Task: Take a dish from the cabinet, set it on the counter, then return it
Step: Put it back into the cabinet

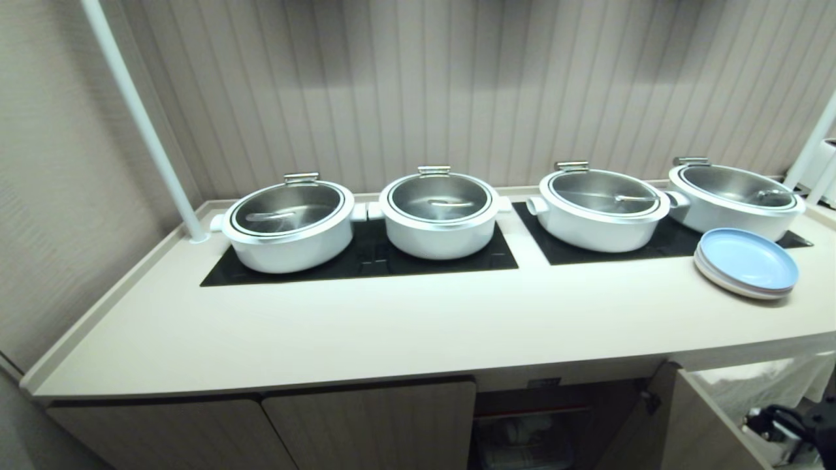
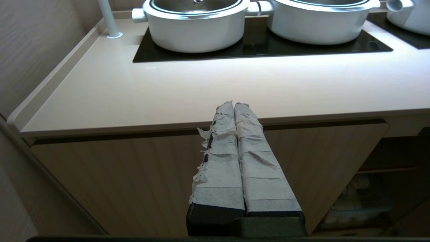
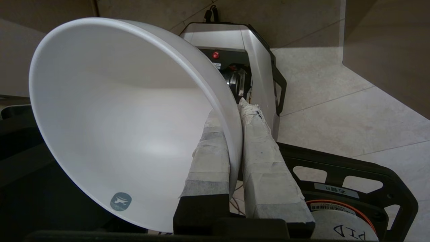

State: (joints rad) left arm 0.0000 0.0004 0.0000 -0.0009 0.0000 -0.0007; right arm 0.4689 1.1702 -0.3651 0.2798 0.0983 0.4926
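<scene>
Dish [image 3: 127, 127]: one white, deep-sided bowl is held by its wall in the right gripper [image 3: 235, 134]. The two tape-wrapped fingers [image 3: 265, 161] are clamped on the wall, one finger inside the bowl and one outside. The bowl is held tilted on its side above a tiled floor [image 3: 352, 107], with the robot's base [image 3: 255, 77] seen behind it. A small grey mark is seen on the inner surface near the rim.

The left gripper [image 2: 234, 106] is parked in front of the counter [image 1: 392, 326], at the level of its front edge. Its two taped fingers [image 2: 255, 154] are pressed together, and nothing is held between them.

Four white pots [image 1: 290, 225] with glass lids are counted on the counter, set in pairs on two black cooktop panels [image 1: 366, 261]. One stack of plates [image 1: 748, 261], pale blue on top, is placed at the right end. Below, the cabinet [image 1: 542, 418] is seen with one door [image 1: 686, 424] swung open. The dish is not visible in the head view.
</scene>
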